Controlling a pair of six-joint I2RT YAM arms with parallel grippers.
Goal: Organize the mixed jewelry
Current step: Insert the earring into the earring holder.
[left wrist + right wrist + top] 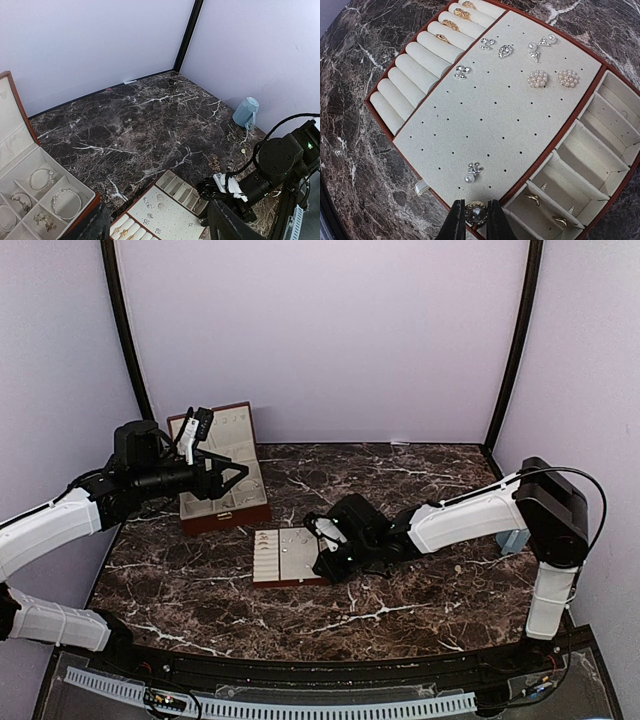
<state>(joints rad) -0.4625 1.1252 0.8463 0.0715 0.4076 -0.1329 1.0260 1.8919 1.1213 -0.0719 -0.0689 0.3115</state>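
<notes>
The mixed jewelry partly sits in a cream slotted tray (485, 120): several sparkly and pearl studs (537, 78) pinned on its perforated panel, gold rings (451, 24) on the rolls, small pieces in the side slots (533, 199). My right gripper (476, 222) hovers at the tray's near edge, shut on a round gold-rimmed stud (476, 213). A pearl stud (473, 172) is pinned just beyond it. More loose pieces (215, 161) lie on the marble. My left gripper (235, 478) hangs open and empty above the reddish-brown box (225, 518).
The open box (85, 200) holds bracelets (66, 202) in cream compartments, left of the tray (268, 562). A pale blue cup (246, 111) lies on the table's right side near the wall. Dark marble surrounds the tray.
</notes>
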